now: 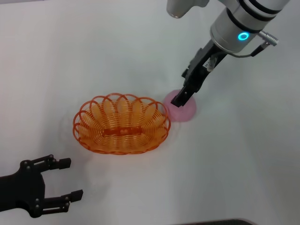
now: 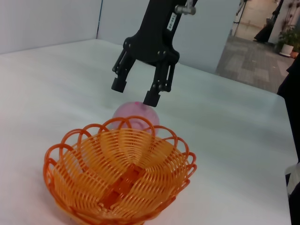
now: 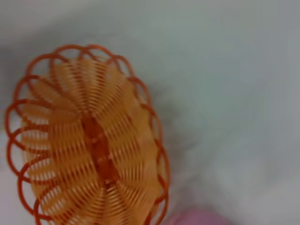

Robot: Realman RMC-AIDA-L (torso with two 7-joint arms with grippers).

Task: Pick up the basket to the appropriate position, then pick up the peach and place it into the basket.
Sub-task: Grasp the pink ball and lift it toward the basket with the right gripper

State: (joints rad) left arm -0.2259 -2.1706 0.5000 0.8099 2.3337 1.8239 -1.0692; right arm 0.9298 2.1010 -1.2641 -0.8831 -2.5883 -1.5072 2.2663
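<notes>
Peach point(image 1: 183, 111) at rest on the white bench point(image 1: 243, 154), just beside the basket point(image 1: 121, 123) at the rim's 2 o'clock end in the head view; whether fruit and rim touch cannot be told. The basket stands upright and holds nothing.

Right pincer point(image 1: 182, 99) directly above the peach, jaws spread and empty. In the left wrist view the two fingertips point(image 2: 152, 98) straddle the crown of the fruit, tips at about its top and not yet down its sides. No contact is evident.

Left pincer point(image 1: 63, 180) at 7 o'clock of the basket, well apart from it, jaws spread, holding nothing; it appears idle.

Hazards, as judged from this arrangement:
(a) A round, matte fruit gripped high on its crown is likely to squirt out from between the fingertips and roll across the bench; cause, closing before the tips pass the widest part.
(b) The finger nearer the basket may catch a scalloped loop during descent and push or tip the light wire basket; cause, the narrow gap between fruit and rim.
(c) An off-centre descent may press one fingertip onto the peach and nudge it away or against the basket.
</notes>
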